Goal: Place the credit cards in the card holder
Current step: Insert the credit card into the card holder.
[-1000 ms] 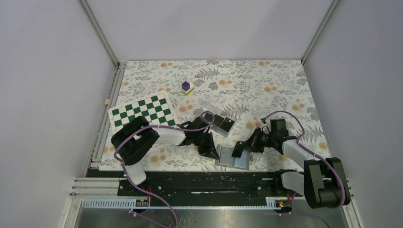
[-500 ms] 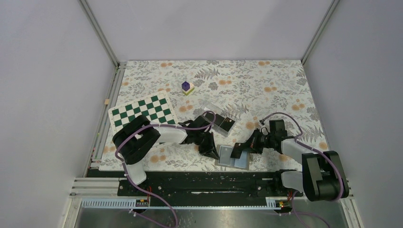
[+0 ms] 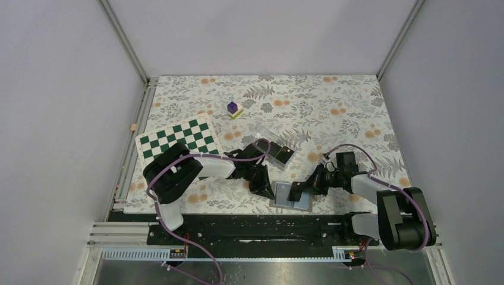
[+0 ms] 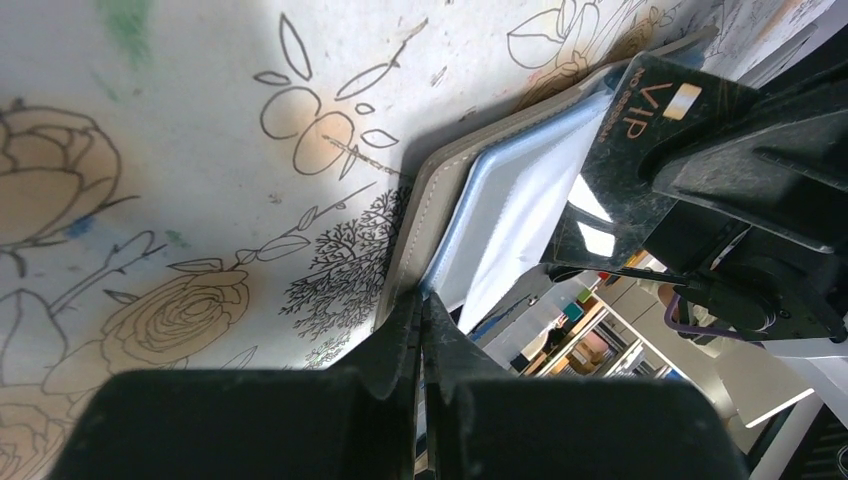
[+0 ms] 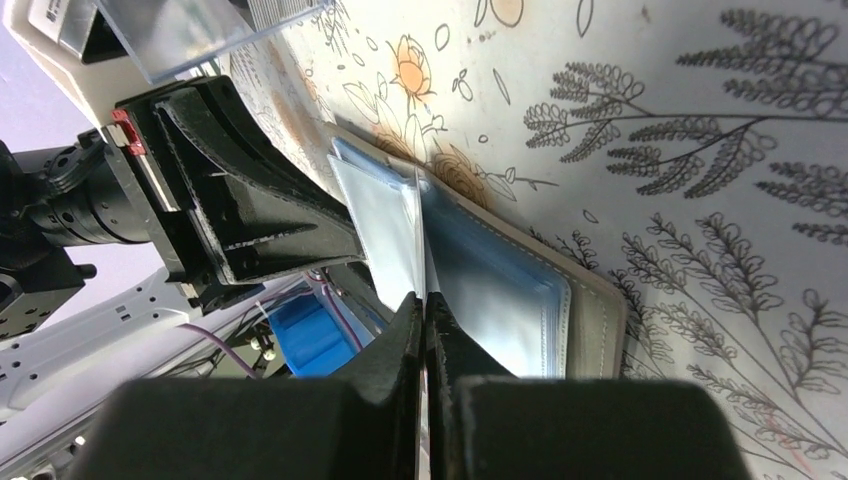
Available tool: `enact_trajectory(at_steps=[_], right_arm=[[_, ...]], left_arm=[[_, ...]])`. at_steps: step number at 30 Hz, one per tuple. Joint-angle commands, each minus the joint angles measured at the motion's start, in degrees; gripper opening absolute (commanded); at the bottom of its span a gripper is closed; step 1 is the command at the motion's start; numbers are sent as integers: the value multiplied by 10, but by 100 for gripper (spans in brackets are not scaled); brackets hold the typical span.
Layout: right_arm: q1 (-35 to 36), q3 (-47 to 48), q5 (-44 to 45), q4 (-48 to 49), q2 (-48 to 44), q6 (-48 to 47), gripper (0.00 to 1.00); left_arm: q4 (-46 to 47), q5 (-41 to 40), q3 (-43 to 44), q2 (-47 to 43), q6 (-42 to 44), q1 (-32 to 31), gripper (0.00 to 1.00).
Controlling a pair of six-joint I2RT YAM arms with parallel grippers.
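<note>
Grey card holder [image 4: 510,200] open, black credit card [image 4: 630,140] tilted over it

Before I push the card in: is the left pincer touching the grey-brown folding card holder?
Touching. Left wrist view: the shut left pincer meets the grey-brown folding card holder at its pale blue inner edge.

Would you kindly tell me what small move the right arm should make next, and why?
Probably ease the right gripper down and forward, sliding its black card into a pale blue sleeve of the card holder. The card stands tilted over the open holder, seemingly not yet in a pocket, while the shut left gripper sits at the holder's edge.
</note>
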Motion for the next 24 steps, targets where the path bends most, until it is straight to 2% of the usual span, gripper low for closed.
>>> enact_trajectory(at_steps=[1,11,22,24], right_arm=[[18,1,-2,-39,9,-9,0],[47,8,5,-64,20,-6,0],[84,59,9,-54,97,-25,0],[90,69,22,-67,98,-32,12]], left_arm=[[-1,-45,-1,32,10,-5,0],[-25,-59,7,35,24,-5,0],[-34,-59,18,40,29,-4,0],[-36,-57,20,41,30,-4,0]])
